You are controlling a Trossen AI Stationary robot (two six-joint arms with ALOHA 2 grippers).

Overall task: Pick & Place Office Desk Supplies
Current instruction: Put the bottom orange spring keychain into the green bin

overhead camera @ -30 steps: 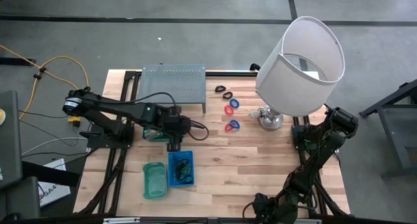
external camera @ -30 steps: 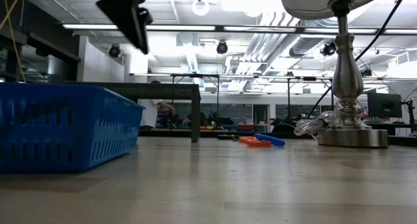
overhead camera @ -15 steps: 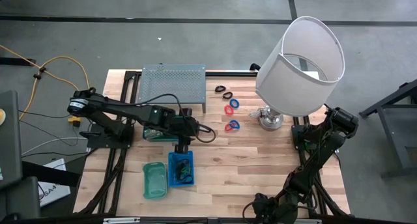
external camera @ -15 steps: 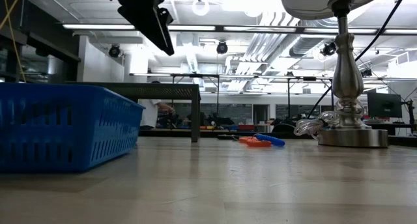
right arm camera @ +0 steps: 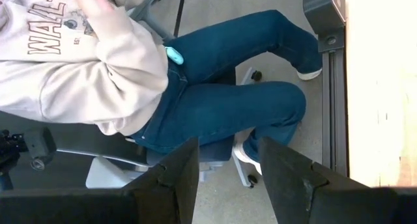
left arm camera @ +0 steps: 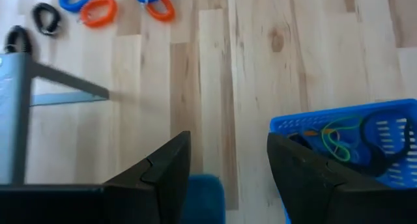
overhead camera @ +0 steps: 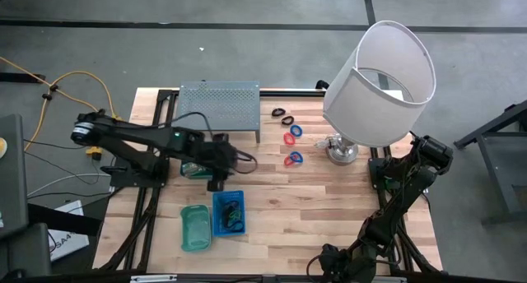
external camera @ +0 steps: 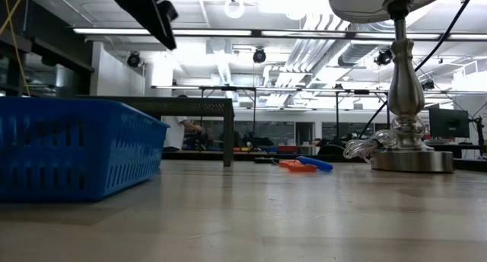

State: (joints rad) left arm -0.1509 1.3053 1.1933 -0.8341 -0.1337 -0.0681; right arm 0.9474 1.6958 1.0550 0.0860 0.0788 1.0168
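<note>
While we look down from above, we see the left tool (overhead camera: 216, 184) hanging above the wooden surface (overhead camera: 329, 209), just beyond the far end of the blue basket (overhead camera: 228, 212), with its fingers (left arm camera: 163, 172) spread apart and nothing between them. That basket already holds a tangle of black loops and a yellow-green band (left arm camera: 335, 138). Beside it lies a green tray (overhead camera: 195, 227), touching or nearly touching its side. More supplies rest farther back on the surface: a pair of black loops (overhead camera: 282, 115), then red and blue rings (overhead camera: 293, 134), then another red and blue pair (overhead camera: 293, 159), all between the grey perforated rack (overhead camera: 219, 104) and the lamp (overhead camera: 375, 85). From the low camera these rings (external camera: 303, 164) show as a small bright heap near the lamp's base. The right tool (right arm camera: 225, 178) waits off the near edge of the surface, its fingers parted and empty, facing a seated person (right arm camera: 150, 74) on the floor side.
</note>
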